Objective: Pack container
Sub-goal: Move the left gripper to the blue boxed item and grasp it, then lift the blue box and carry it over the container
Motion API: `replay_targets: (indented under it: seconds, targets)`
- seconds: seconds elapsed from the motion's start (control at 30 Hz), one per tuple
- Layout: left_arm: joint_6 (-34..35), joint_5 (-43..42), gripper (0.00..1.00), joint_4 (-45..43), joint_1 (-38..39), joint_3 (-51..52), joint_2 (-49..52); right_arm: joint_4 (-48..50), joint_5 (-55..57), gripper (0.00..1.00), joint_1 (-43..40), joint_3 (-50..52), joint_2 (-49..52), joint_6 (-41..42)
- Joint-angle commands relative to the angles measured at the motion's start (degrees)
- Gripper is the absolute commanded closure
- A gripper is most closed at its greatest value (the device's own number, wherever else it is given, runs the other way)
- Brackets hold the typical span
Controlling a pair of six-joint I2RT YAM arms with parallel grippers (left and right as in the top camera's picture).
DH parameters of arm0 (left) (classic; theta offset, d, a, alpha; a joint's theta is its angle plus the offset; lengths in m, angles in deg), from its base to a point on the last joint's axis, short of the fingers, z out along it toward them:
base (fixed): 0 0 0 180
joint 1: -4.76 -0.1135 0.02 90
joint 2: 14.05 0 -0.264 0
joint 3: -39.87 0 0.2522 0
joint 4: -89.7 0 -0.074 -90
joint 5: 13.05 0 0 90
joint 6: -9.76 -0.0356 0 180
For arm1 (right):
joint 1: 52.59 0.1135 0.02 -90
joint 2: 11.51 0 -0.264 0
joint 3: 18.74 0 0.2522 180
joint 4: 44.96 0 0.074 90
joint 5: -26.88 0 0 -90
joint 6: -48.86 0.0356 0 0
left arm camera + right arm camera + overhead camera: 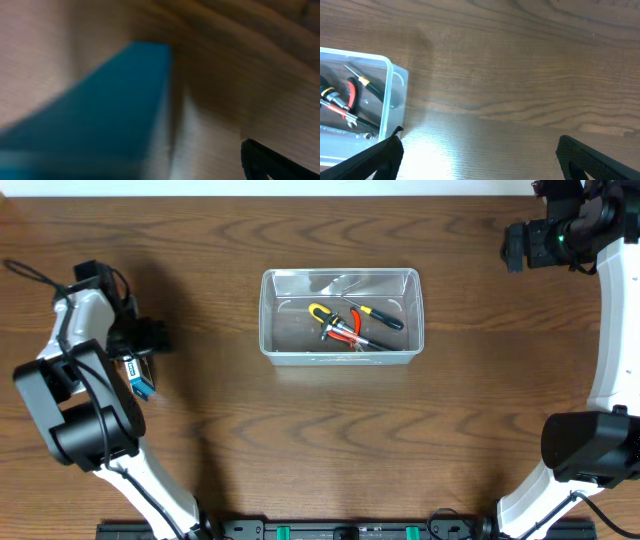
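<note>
The clear plastic container (268,320) stands at the table's middle. Inside it lie a yellow-and-black screwdriver (385,317), red-handled pliers (345,328) and another yellow-handled tool (320,311). It also shows at the left of the right wrist view (387,100). My left gripper (138,358) is at the far left, low over a small blue-and-white box (141,380). The box takes up the lower left of the blurred left wrist view (100,115), with a gap to the one finger that shows (265,160). My right gripper (480,155) is open and empty, to the right of the container.
The dark wooden table (300,440) stretches all round the container. The right arm (550,240) reaches in from the far right corner. The arm bases stand at the front left and front right edges.
</note>
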Motion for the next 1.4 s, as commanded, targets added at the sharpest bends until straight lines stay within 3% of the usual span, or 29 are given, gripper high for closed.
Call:
replay_targets:
  seconds: [0.0,0.37,0.9,1.0,1.37]
  targets:
    - [-3.1,-0.2,0.02,-0.3,1.3,0.2,0.8,-0.1,-0.7,0.01,-0.1,0.1,-0.3,-0.1]
    - [-2.8,-0.2,0.04,0.0,1.5,0.2,0.9,-0.5,-0.7,0.01,-0.1,0.1,-0.3,-0.1]
    - [4.8,-0.2,0.05,0.4,-1.8,0.2,0.9,-1.4,-0.7,0.01,-0.1,0.1,-0.3,-0.1]
    - [4.8,-0.2,0.10,0.4,-1.9,0.2,0.9,-1.4,-0.7,0.01,-0.1,0.1,-0.3,-0.1]
    - [4.8,-0.2,0.47,0.6,-1.9,0.2,0.9,-1.6,-0.7,0.01,0.6,0.1,-0.3,0.3]
